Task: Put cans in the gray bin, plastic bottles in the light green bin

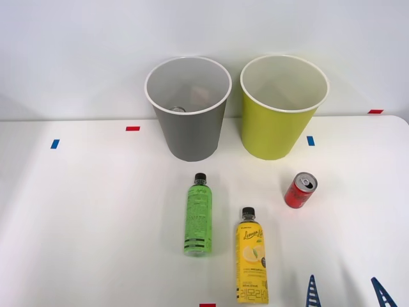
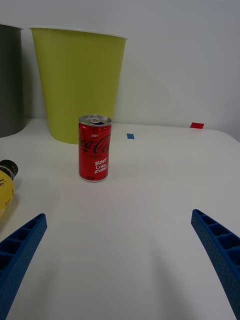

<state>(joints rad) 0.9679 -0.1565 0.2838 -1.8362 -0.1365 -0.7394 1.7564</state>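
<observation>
My right end effector (image 2: 120, 260), blue ribbed fingers spread wide and empty, faces the small red drink can (image 2: 94, 148) standing upright on the white counter (image 1: 96, 224) near the yellow-green plastic bin (image 1: 281, 109); I judge the next move is closing in to grip it for the tall gray bin (image 1: 188, 109).

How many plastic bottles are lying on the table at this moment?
2. The green-label plastic bottle lies in front of the gray round bin; the yellow lemon-label plastic bottle lies beside it, nearer the robot. None seems hidden.

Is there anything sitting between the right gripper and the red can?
Nothing visible. The open right gripper faces the upright red can across bare white table. The lemon bottle lies off to the side, outside that path.
</observation>
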